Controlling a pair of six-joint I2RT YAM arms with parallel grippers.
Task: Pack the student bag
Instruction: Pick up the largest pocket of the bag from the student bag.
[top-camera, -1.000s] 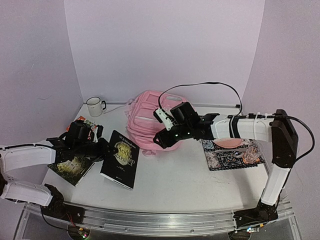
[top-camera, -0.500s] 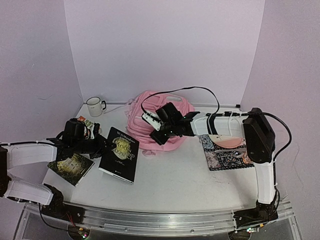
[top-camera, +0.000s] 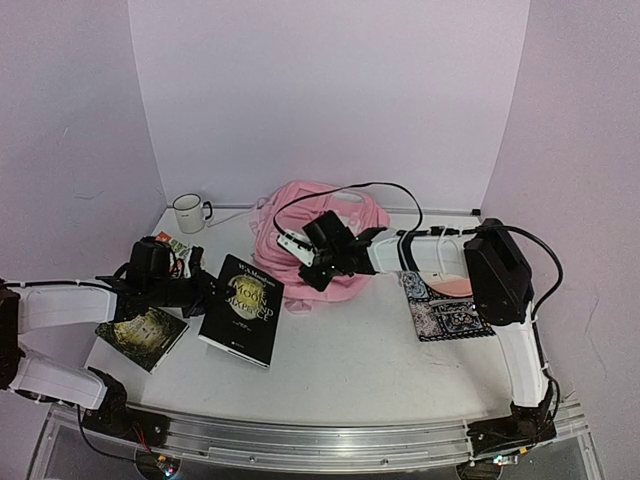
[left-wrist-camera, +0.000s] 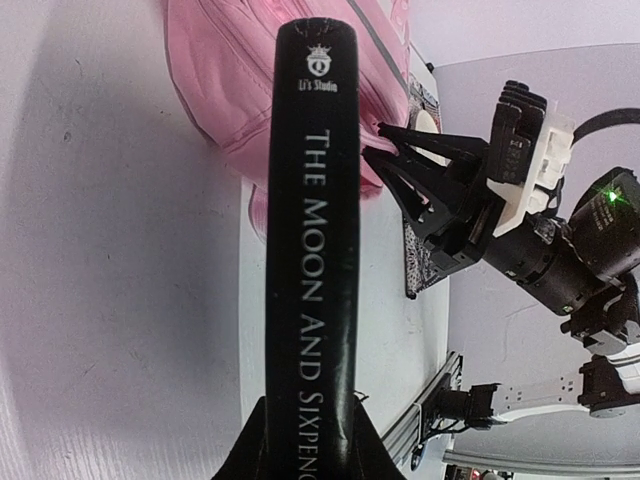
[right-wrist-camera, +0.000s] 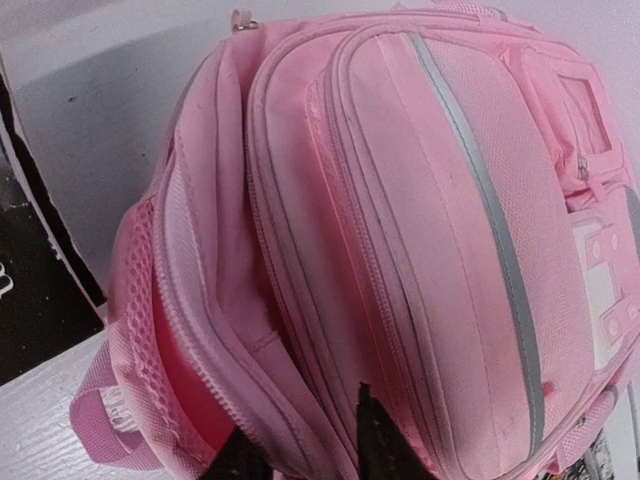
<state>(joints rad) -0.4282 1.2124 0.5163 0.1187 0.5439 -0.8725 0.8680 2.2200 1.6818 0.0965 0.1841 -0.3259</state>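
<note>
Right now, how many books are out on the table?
3: a black book beside the bag, a green one near the left edge, and an orange-red one behind the left arm. The patterned flat thing at right may be a fourth.

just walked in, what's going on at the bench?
Bag packing, early on. The left hand is shut on the spine of a black book, The Moon and Sixpence, low over the table beside the pink student bag. The right hand is on the bag, apparently pinching fabric near a zipper seam. Two more books, a patterned flat item and a mug sit out on the table.
</note>
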